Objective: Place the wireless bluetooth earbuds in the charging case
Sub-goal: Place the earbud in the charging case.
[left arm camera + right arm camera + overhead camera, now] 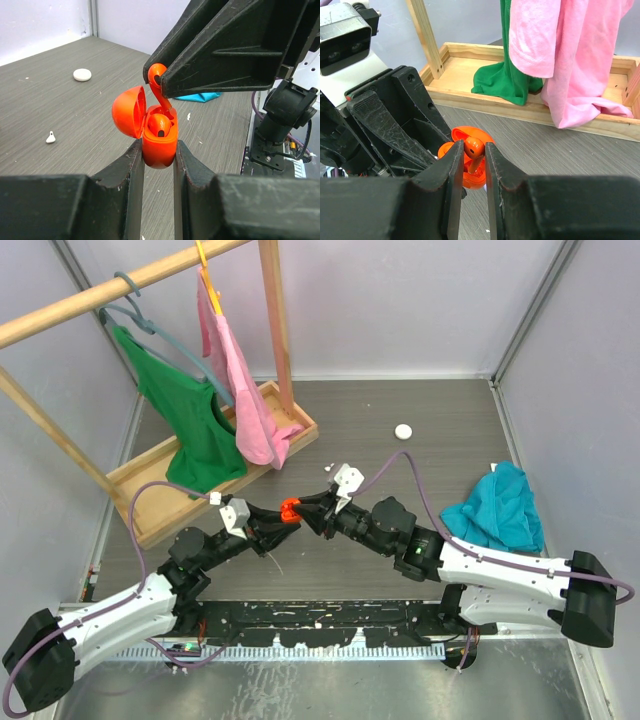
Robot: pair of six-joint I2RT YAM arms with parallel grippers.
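Orange earbud [161,97] was pinched by its head in the right gripper [473,150], stem angled down into the open case [159,154]. The case sat clamped upright in the left gripper [159,145], held off the table [60,110] near centre, lid [127,110] swung back. A second bud [159,125] looked seated.

Risks, as judged:
- The tilted stem could jam on the socket rim.
- A downward push could lever the case out of its clamp.
- An early release would drop the bud.

A white bud [50,137] lay loose on the table, well apart.
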